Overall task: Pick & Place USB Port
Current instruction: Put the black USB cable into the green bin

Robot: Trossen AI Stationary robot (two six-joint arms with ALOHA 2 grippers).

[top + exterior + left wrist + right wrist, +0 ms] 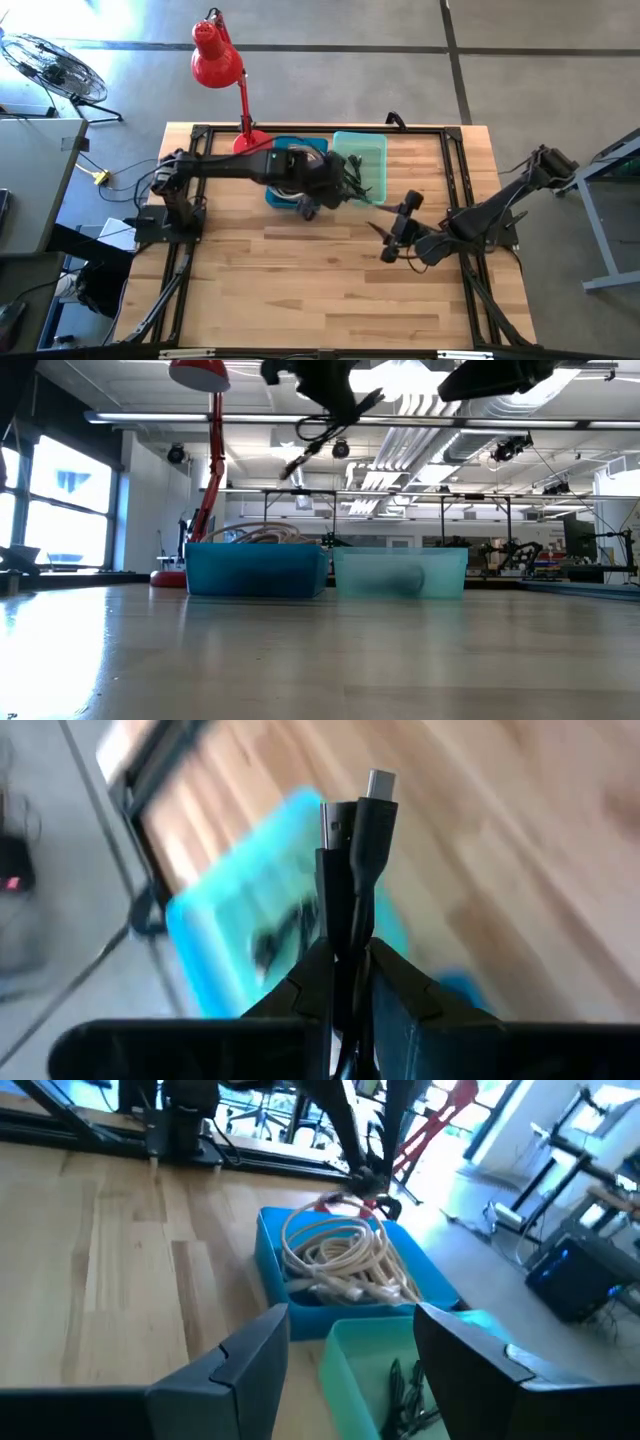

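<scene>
Overhead, the left arm reaches from the left edge of the tabletop point(300, 290) toward its far middle, where two bins stand side by side near the far edge. Left tool point(335, 183): raised above the junction of the two bins, its fingers point(395, 995) clamped narrow on a black USB cable point(350, 870). The cable is doubled over between the fingers, with a metal plug tip and a second connector end standing up beyond the fingertips; from table height its loose loops hang in the air point(325, 425) well above the bins. Blue bin point(285, 175): the one nearer the left edge, holding a coil of pale cream cables point(345, 1260). Teal bin point(365, 160): touching or just beside the blue bin on the side toward the right edge, with dark cable pieces point(410, 1390) lying inside. Right tool point(395, 235): held above bare wood toward the right half of the tabletop, near the teal bin but clear of it, its fingers point(240, 1355) spread wide and gripping nothing, pointed at the two bins. Red desk lamp point(215, 55): its base stands at the far edge beside the blue bin, its shade leaning out beyond the tabletop.
</scene>
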